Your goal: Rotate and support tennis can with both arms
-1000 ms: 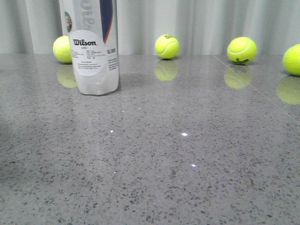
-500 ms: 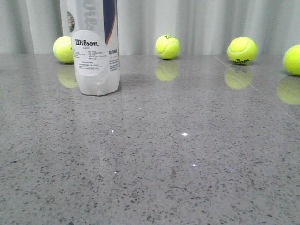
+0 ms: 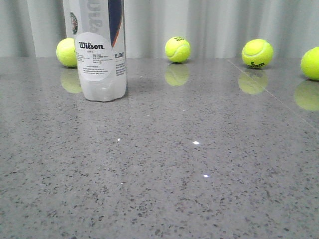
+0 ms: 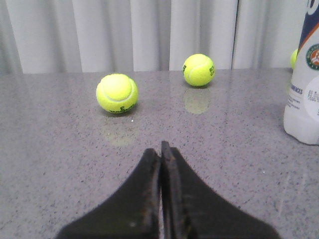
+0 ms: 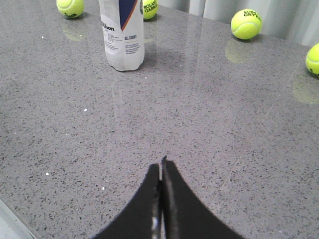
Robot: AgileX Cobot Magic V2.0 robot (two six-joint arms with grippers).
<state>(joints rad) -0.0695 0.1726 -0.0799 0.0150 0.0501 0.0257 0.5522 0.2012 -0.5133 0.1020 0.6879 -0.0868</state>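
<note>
Front view puts the tennis can [image 3: 99, 50] upright in the upper left of the frame on the grey table [image 3: 199, 174], long axis vertical, top cropped off. Both wrist views show jaws pressed together and empty — the left gripper [image 4: 160, 149] has the can at the right edge of its frame, the right gripper [image 5: 160, 167] has it in the upper left, well apart. Which arm is nearer I cannot tell; probably both must open and approach the can from opposite sides.
</note>
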